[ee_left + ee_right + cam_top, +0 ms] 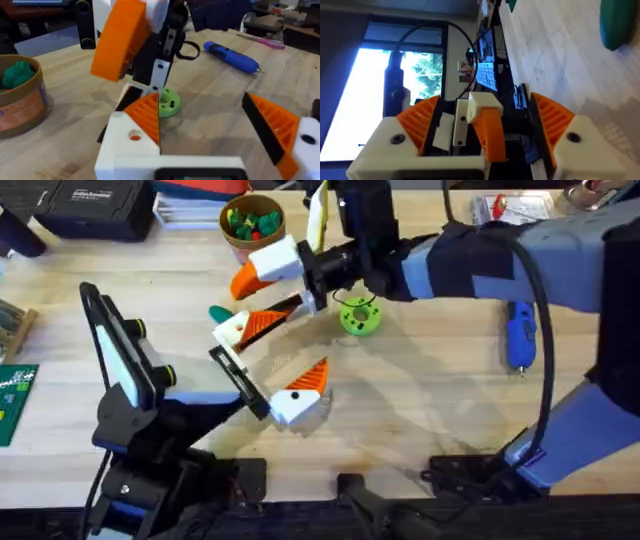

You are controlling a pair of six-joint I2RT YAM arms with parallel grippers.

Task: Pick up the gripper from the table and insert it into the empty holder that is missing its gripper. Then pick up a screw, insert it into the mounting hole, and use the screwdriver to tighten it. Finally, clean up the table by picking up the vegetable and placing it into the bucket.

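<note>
The right gripper (262,272) is open and holds nothing, its long axis pointing toward the left gripper (268,362), whose fingers stand apart.

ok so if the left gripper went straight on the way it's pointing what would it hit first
Probably the lime-green round plastic disc with holes on the wooden table, ahead between the left gripper's open fingers. The right gripper hangs above that line; depth is unclear.
</note>
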